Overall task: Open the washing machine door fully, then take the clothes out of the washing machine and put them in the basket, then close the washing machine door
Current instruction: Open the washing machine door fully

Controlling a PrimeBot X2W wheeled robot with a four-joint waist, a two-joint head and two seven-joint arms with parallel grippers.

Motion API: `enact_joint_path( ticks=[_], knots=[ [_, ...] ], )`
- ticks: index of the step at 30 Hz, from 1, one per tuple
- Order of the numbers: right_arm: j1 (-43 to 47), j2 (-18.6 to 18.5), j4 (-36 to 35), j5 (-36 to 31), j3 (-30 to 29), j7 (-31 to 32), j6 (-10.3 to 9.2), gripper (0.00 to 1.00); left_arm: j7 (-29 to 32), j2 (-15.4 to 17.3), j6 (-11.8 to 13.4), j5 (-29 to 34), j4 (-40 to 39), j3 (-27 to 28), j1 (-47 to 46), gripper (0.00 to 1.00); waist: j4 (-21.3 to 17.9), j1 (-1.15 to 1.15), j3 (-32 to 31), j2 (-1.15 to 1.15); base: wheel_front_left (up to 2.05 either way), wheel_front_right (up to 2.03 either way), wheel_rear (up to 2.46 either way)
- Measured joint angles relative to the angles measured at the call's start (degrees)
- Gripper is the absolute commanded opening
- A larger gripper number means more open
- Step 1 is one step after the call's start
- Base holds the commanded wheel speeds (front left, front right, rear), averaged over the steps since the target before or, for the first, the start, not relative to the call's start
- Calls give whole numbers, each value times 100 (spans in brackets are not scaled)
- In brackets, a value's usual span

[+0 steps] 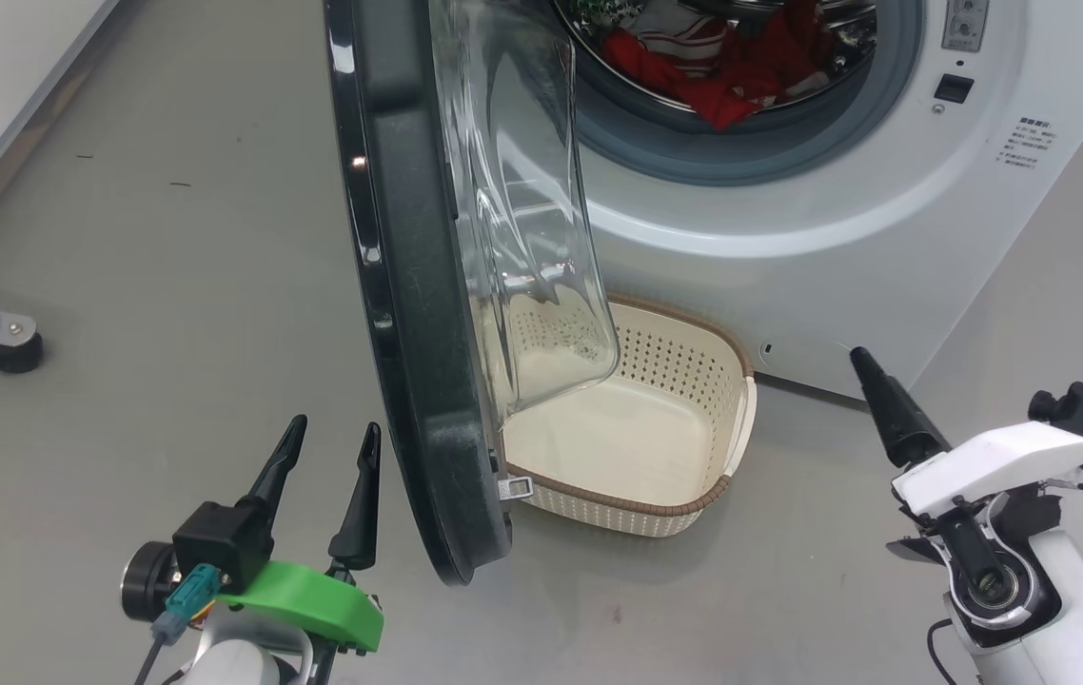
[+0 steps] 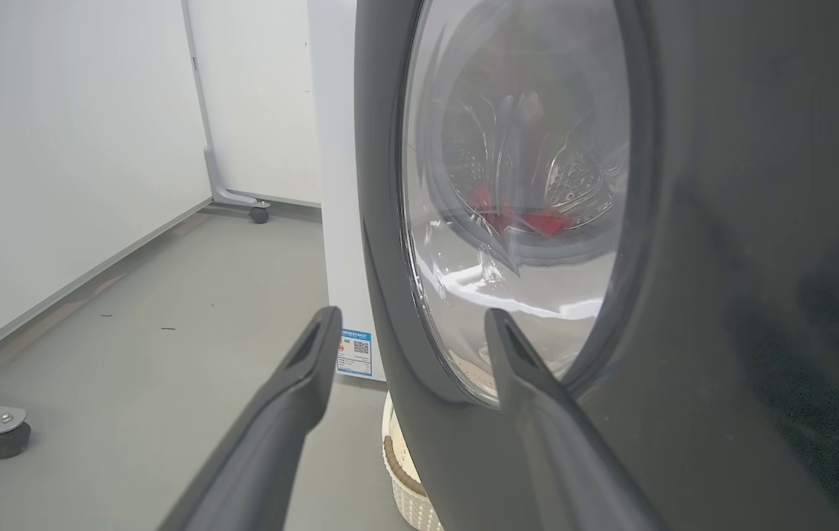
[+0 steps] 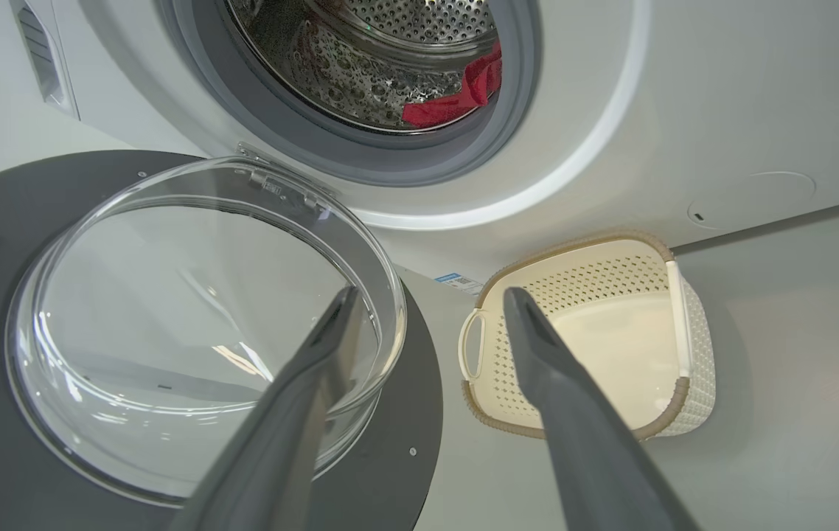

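Black door, head view: washing machine door ajar, edge-on; basket at its 3 o'clock; clothes inside washing machine, 12 o'clock
Left wrist view: left gripper spread wide, empty, facing door's outer face
Right wrist view: right gripper spread wide, empty; basket at door's 3 o'clock

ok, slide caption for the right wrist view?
Open right gripper facing the open washing machine door and empty basket; red clothes in the drum.
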Motion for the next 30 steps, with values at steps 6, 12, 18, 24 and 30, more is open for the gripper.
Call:
enact_joint_path(
  ticks=[6,12,18,24,30],
  knots=[
    [32,-390,15,-1305,63,-994,0,100,0,0,1,0,12,14,13,100,-10,0,-20,0,0,0,0],
    [30,-812,75,-2763,178,-2023,-115,100,0,0,2,7,41,15,18,100,-17,0,-44,0,0,0,0],
    [23,-870,79,-3693,280,-2205,-548,100,0,1,2,8,47,19,19,100,-21,0,-72,0,0,0,0],
    [25,-838,-24,-4458,426,-2132,-798,100,0,1,13,8,49,34,20,100,-19,0,-96,0,0,0,0],
    [62,-481,-361,-4877,344,-2117,-964,100,0,1,19,8,52,37,43,100,-24,0,-96,0,0,0,0]
  ],
)
